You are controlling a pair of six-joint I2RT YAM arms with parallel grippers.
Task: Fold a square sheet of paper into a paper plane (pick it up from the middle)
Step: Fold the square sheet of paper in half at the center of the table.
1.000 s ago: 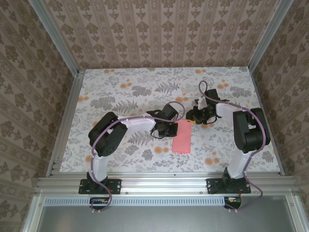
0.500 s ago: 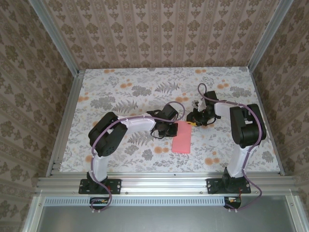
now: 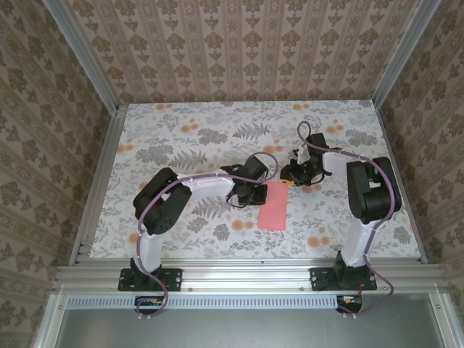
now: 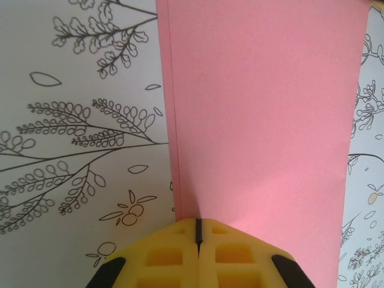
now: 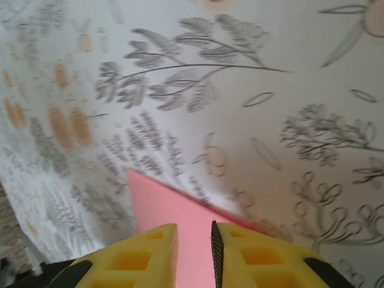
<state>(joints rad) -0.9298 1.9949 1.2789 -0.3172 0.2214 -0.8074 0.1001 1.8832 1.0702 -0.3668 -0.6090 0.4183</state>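
Top view: the square sheet of paper [image 3: 272,205], plain salmon pink and lying as a long narrow rectangle, rests flat on the flower-printed tabletop [image 3: 181,145] between the two arms, its long axis running from near to far. The left gripper [image 3: 257,194] meets the sheet at its left long edge, towards the far end. The right gripper [image 3: 289,182] sits at the sheet's far right corner.

Left wrist view: the left gripper [image 4: 197,223] has its yellow fingers [image 4: 171,255] pressed together, with only a dark seam between them. Their tip is on the pink surface [image 4: 264,120], just inside the left edge, where a second paper layer shows as a thin parallel line. The sheet stretches straight away from the tip.

Right wrist view: the right gripper [image 5: 194,231] has its fingers [image 5: 147,255] narrowly apart. A pointed corner of the sheet [image 5: 162,201] projects ahead of them, and pink shows through the gap. They do not pinch the paper.
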